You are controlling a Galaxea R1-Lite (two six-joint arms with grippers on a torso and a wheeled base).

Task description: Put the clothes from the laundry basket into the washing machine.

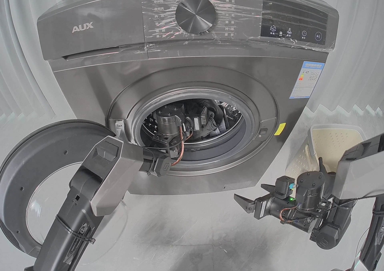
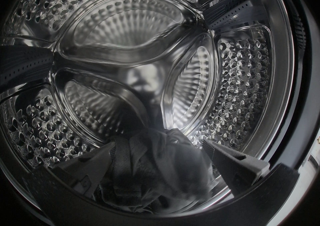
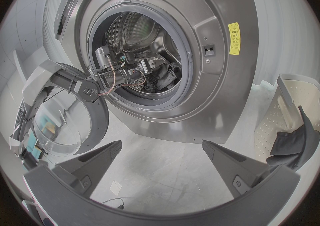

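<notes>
- My left end effector is inside the washing machine, down low in the steel drum, spread wide and gripping nothing.
- A crumpled pile of dark clothes lies on the drum floor between its fingers.
- My right end effector is wide open too and empty, hovering over the glossy pale grey floor out front.
- The laundry basket stands on my right, with a dark garment draped at its rim.
- The door is swung open on my left, and there's a white curtain behind.
</notes>
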